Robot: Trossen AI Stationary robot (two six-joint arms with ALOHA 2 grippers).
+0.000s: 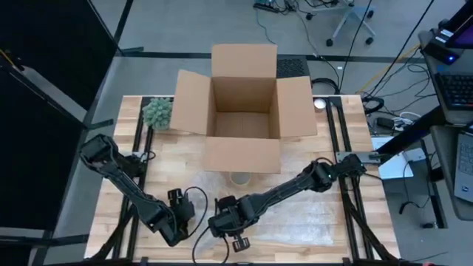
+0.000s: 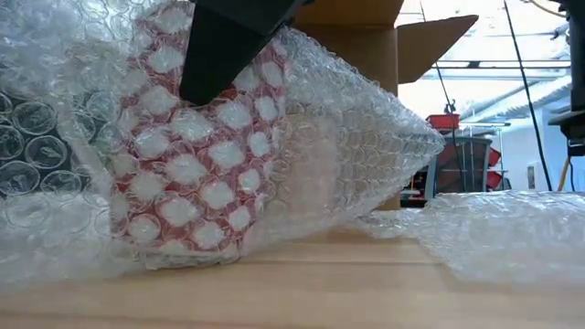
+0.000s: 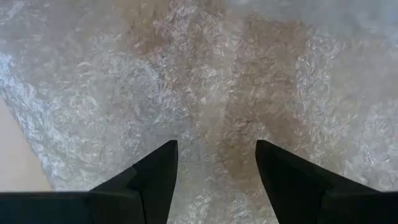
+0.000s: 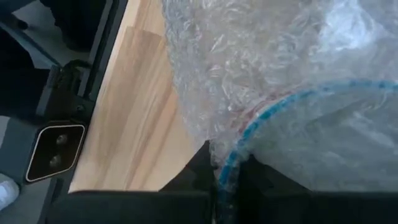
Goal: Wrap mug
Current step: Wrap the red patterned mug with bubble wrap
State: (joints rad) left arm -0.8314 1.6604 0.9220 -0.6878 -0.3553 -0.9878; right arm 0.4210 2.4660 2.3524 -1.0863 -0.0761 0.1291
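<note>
A red mug with a white pattern (image 2: pixel 192 174) stands tilted on the table near the front edge, covered by clear bubble wrap (image 2: pixel 347 137). The wrap spreads to the right across the wood (image 1: pixel 295 218). My right gripper (image 1: pixel 230 225) is shut on the mug; its dark finger (image 2: pixel 224 46) comes down from above in the low view. My left gripper (image 1: pixel 179 216) is just left of it, open (image 3: pixel 216 168), with the wrap (image 3: pixel 205 81) in front of its fingers and nothing between them. My right gripper has the mug's blue-edged rim (image 4: pixel 231 163) between its two fingers, one finger on each side of the wall, with bubble wrap caught in the hold. It comes from above, slanting down. The mug is tilted, its lower edge (image 2: pixel 178 260) on the table.
An open cardboard box (image 1: pixel 244 111) stands at the middle of the far side, its front flap hanging toward me. A small green plant (image 1: pixel 157 112) sits at the far left. A pale round object (image 1: pixel 239 178) lies just in front of the box.
</note>
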